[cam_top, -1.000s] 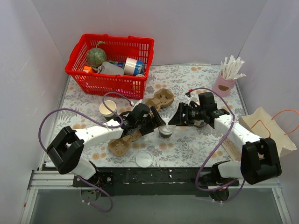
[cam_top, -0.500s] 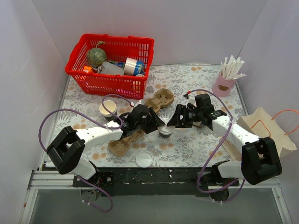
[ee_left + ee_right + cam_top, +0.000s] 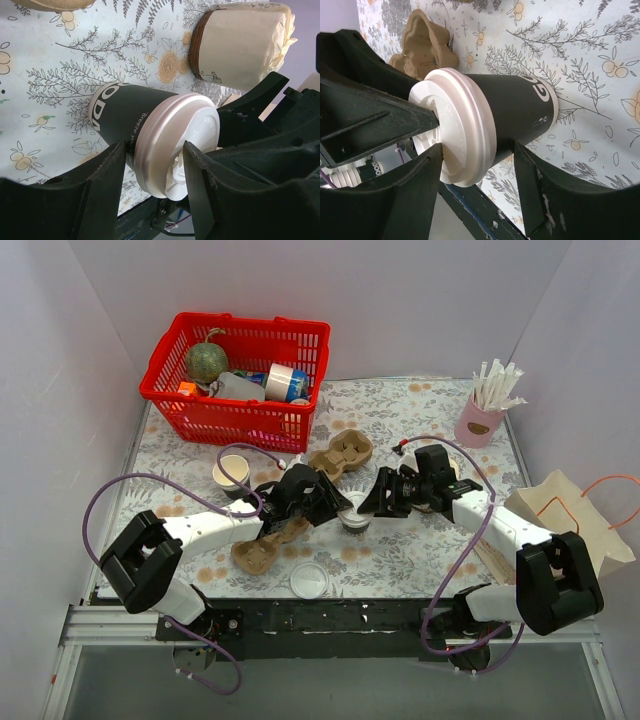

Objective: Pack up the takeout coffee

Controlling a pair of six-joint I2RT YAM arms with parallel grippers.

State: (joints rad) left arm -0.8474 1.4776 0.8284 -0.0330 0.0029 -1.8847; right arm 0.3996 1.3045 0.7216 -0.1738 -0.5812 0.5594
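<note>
Worktop from above: floral worktop (image 3: 420, 565), both arms stretched to its middle.
Cup from above: takeout coffee (image 3: 353, 521) upright at centre, white lid on, between the two hands.
Hands from above: left hand (image 3: 338, 512) at the cup's 9 o'clock, right hand (image 3: 369, 508) at its 3 o'clock, each right against it.
Surroundings: red basket (image 3: 225, 420) at 11 o'clock; pink holder (image 3: 478, 422) at 2; paper bag (image 3: 565, 515) at 3; plain cup (image 3: 231, 473) at the coffee's 10; loose lid (image 3: 310, 581) at its 7.
Left wrist, cup: takeout coffee (image 3: 150, 135), dark wall and white lid, at frame centre.
Left wrist, grip: left hand (image 3: 154, 147) closed on it, one finger on each side by the lid.
Left wrist, rest: cream tub (image 3: 240, 47) topped with crumpled paper at 1 o'clock; black body of the right hand at 3.
Right wrist, cup: takeout coffee (image 3: 510, 115) fills frame centre, lid toward 9 o'clock.
Right wrist, grip: right hand (image 3: 479, 150) straddles it, fingers spread at either side; whether they press cannot be told.
Right wrist, rest: cardboard carrier (image 3: 422, 40) at 11 o'clock.
</note>
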